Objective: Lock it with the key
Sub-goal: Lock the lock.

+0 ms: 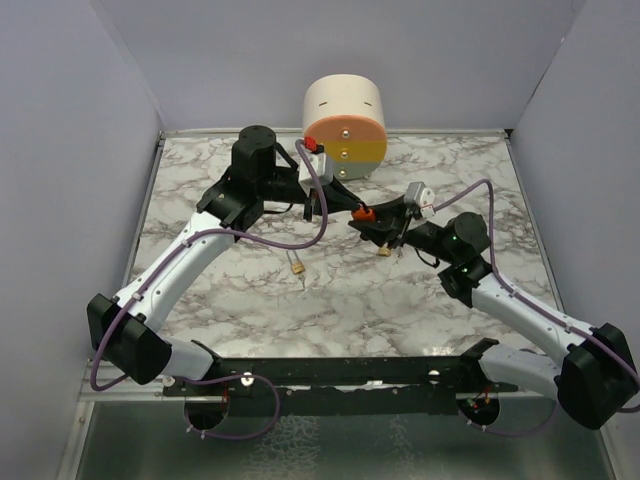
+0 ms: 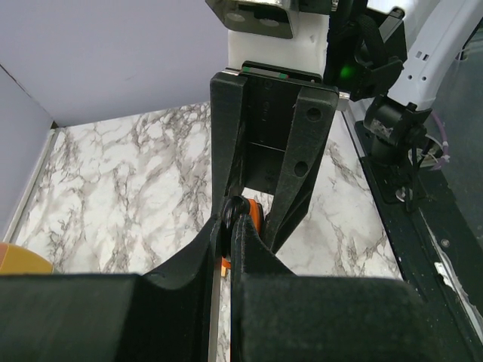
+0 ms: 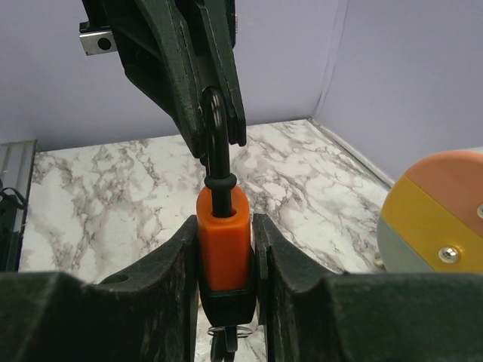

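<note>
**A:** Nearest the lens, what shows?

**B:** Left gripper [image 2: 230, 226], clenched on the black shackle of the orange padlock [image 3: 223, 241]. From the padlock's right, the right gripper [image 3: 225, 226] clamps its body between both fingers.

**A:** And the key?

**B:** It seems the key [image 3: 225, 341] hangs just under the padlock, mostly hidden. Probably light, stiff, slippery and tiny; pinch its black head, not the blade.

**A:** Surroundings?

**B:** Marble-patterned table [image 1: 200, 290], a brass padlock [image 1: 297, 265] left of the orange one, a banded drum [image 1: 345, 115] behind it, lilac walls [image 1: 60, 150].
</note>
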`<state>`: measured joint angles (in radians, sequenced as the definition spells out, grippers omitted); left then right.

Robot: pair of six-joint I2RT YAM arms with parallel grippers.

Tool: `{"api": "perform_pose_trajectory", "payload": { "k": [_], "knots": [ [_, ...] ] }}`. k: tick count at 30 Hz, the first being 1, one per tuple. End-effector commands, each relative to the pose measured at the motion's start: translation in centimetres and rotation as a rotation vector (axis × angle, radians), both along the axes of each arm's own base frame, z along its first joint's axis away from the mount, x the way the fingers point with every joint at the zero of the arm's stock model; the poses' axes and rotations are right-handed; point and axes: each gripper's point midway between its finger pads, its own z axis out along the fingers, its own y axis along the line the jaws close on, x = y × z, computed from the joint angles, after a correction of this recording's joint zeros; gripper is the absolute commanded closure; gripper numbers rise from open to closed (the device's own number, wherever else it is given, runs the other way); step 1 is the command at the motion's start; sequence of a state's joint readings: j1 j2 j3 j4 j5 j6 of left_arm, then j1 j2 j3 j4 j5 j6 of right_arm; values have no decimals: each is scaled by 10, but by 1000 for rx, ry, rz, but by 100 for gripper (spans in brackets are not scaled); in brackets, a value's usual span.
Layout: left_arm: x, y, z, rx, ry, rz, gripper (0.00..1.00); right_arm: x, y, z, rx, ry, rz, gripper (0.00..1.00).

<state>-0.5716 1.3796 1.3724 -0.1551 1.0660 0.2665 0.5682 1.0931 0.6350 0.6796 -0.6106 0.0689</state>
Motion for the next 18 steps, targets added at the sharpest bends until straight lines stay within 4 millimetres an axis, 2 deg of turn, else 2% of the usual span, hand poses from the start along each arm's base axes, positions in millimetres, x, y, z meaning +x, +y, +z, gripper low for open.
{"api": "perform_pose_trajectory", "payload": {
  "k": [1, 11, 18],
  "knots": [
    [-20, -12, -58, 131, 229, -55, 100, -23, -29, 116, 260, -360, -91, 98],
    [-14, -12, -61, 145, 232, -22, 100, -25, -35, 123, 275, -405, -120, 98],
    [-17, -14, -67, 153, 234, -50, 100, -22, -37, 129, 295, -393, -134, 98]
  ]
}}
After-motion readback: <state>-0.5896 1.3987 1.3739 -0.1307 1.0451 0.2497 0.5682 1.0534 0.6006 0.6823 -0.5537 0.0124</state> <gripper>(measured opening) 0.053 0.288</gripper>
